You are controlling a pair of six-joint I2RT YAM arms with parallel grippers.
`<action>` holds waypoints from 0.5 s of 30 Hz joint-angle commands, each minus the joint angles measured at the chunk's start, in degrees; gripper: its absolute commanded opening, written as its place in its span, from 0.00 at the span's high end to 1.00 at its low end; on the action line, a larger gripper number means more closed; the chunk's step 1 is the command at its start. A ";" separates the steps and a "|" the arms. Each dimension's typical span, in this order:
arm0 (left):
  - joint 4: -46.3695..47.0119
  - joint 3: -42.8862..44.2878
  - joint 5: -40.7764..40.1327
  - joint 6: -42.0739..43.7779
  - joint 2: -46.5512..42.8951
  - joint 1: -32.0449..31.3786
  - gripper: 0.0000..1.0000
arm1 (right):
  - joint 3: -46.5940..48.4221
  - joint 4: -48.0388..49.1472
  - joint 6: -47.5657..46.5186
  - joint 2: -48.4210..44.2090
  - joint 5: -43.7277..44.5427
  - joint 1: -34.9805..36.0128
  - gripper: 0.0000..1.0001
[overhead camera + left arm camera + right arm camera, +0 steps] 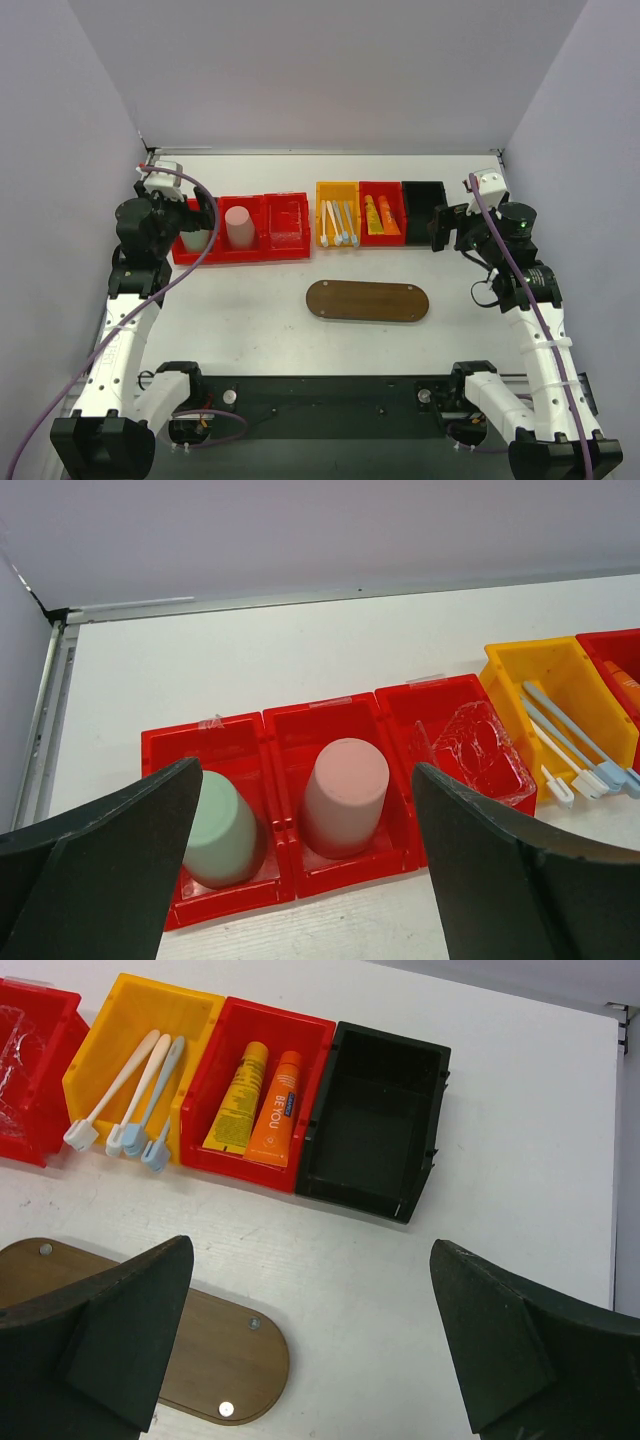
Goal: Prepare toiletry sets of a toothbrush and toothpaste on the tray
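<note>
1. The left gripper (305, 780) hangs with its jaws spread wide and nothing between them, above the row of red bins (240, 232) at about 10 o'clock from the tray (367, 301)
2. In the left wrist view a pale green cup (222, 825) lies in the leftmost red bin, a pink cup (343, 795) in the middle one and a clear plastic piece (475, 750) in the third
3. The right gripper (310, 1250) is also fully open and holds nothing; in the top view it sits just beside the black bin (422, 210), at about 2 o'clock from the tray
4. The tray lies bare on the white table (250, 300), mid-table, its long side running 9 to 3 o'clock, well apart from both grippers
5. The toothbrushes (130, 1090) lie together in the yellow bin (325, 190) at 11 o'clock from the tray, their heads at the bin's near end
6. The two toothpaste tubes (262, 1100), one yellow and one orange, lie side by side and touching in the red bin next to it, at 12 o'clock from the tray, caps pointing to 12
7. The black bin stands at 1 o'clock from the tray, touching the toothpaste bin
</note>
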 commanded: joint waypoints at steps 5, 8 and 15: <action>1.42 1.81 0.06 0.46 -0.98 0.29 0.02 | 2.43 0.20 -0.70 -0.78 -0.51 0.03 0.00; -1.99 3.66 0.67 0.81 -1.15 0.29 0.03 | 2.52 0.03 -0.62 -0.69 -0.69 0.03 0.00; -6.58 6.47 -0.11 5.20 -1.86 0.29 0.03 | 2.70 -0.06 -0.62 -0.52 -1.04 0.03 0.00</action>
